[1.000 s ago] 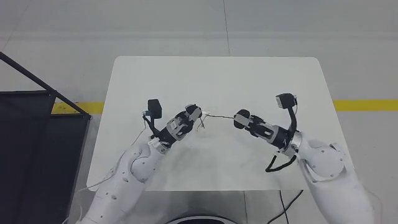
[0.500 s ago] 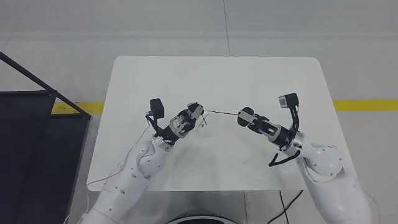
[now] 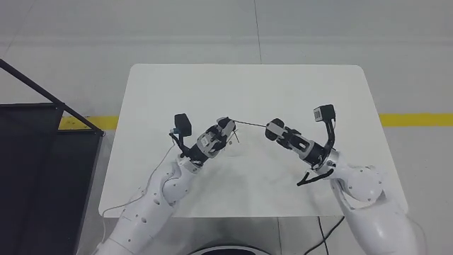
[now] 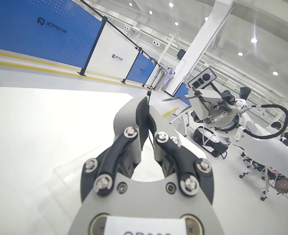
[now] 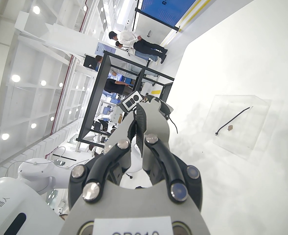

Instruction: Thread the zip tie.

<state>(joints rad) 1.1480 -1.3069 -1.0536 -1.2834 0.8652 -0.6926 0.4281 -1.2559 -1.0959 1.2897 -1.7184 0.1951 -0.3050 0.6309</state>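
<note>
While the left gripper [image 3: 225, 125] and right gripper [image 3: 272, 125] each clamp the zip tie [image 3: 249, 124] above the middle of the tabletop [image 3: 297, 92], insertion looks underway — next, the tip needs aligning with the head's slot.

A clear square plastic tray [image 5: 246, 136] is lying on the white surface [image 3: 283, 92], holding 1 small brown scrap [image 5: 230, 127]; a yellow floor stripe [image 3: 417, 120] is running past it.

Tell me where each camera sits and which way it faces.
Top: above the arms, looking down at the table; left arm, right arm and tie show.
Left wrist: behind the left pincer, facing across the table toward the right arm.
Right wrist: behind the right pincer, facing the left arm.
Shared: all three show the table.
</note>
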